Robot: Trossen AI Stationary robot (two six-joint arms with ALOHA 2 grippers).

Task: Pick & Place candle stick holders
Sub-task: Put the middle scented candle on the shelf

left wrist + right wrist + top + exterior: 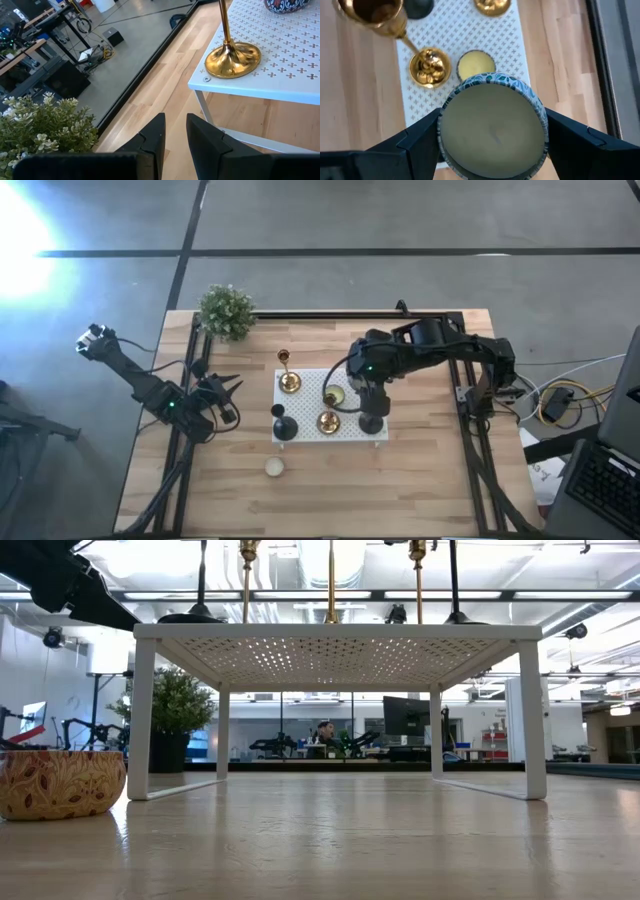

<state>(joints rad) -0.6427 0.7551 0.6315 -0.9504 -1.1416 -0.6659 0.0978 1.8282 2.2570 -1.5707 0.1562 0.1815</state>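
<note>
High view: the right gripper (371,416) sits over the far right part of the white rack (310,380), with brass holders (289,381) and a black holder (284,426) spread across the rack to its left. The left gripper (225,388) waits off the rack's left side, near the plant (227,311).

Low view: the rack's underside, a patterned bowl (60,783) and the holders' stems poking up above.

Left wrist view: the fingers (152,137) stand nearly together with a thin gap, holding nothing; one brass holder (233,56) stands ahead on the rack's corner.

Right wrist view: the jaws are spread wide and clamp a blue-patterned candle tin (492,131); beyond it lie a small yellow candle (476,65) and two brass holders.

The step looks like carrying or setting the tin. Next calls for a clear spot and a level release.

No readable writing or brand anywhere.
</note>
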